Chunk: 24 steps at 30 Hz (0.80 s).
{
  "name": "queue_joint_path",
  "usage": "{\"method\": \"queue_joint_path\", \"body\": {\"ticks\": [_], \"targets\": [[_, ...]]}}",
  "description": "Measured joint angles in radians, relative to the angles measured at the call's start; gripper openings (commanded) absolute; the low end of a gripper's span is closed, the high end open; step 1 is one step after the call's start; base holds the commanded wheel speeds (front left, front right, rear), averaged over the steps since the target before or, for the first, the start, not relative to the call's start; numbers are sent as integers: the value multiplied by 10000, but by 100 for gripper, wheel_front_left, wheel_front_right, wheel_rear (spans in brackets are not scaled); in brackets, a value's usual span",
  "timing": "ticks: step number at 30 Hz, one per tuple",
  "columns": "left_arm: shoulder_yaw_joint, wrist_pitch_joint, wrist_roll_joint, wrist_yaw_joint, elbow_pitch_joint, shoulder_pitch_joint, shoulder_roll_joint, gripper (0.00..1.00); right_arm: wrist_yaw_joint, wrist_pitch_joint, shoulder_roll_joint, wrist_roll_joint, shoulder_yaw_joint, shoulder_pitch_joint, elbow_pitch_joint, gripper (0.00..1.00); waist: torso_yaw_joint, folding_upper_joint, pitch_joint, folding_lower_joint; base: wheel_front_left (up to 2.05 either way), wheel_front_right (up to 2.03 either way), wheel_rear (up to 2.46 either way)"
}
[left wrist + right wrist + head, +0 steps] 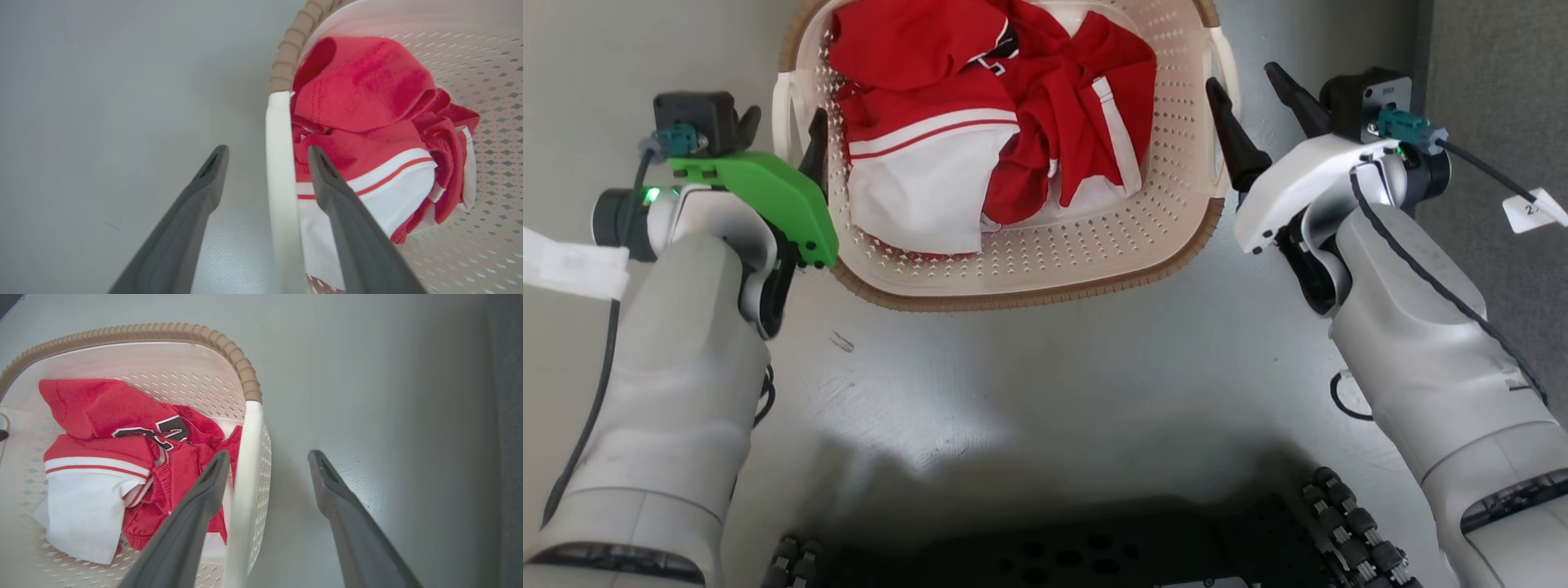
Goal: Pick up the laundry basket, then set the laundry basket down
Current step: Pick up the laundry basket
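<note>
One laundry basket sits between the two grippers above a smooth, slightly glossy grey floor, ahead of the robot's dark base; contact with the floor cannot be judged. The basket is a rounded-rectangular shell of cream-white plastic, pierced with rows of small holes and edged with ribbed, woven-look brown trim. It has two smooth white loop handles, one on each side. Inside lies a crumpled heap of red-and-white clothing, soft knit fabric with striped hems and a black number; the pieces cannot be counted. Both pale forearms reach forward and angle inward. The left gripper, under a green cover, stands wide apart astride the left handle, with one finger over the clothing and one outside the wall. The right gripper is likewise spread wide astride the right handle, not pinching it. The four dark fingers are tapered and matt.
</note>
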<state>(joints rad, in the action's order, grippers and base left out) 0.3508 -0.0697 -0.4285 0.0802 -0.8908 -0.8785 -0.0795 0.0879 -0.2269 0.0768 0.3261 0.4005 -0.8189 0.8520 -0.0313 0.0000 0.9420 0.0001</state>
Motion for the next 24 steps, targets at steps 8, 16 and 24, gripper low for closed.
{"method": "queue_joint_path", "body": {"ticks": [8,16,24], "targets": [[44,25,-86,174,-600,-470,92,0,163,71,-48,153,123,-306,575,0,16,0,204,0,0,0,0],[54,-121,-293,297,-1032,-778,299,0,265,27,-201,362,155,-503,872,0,32,0,244,-1,0,0,0],[86,-288,-422,387,-1486,-920,405,0,351,-12,-263,435,173,-714,1329,0,43,0,143,0,0,0,0]]}}
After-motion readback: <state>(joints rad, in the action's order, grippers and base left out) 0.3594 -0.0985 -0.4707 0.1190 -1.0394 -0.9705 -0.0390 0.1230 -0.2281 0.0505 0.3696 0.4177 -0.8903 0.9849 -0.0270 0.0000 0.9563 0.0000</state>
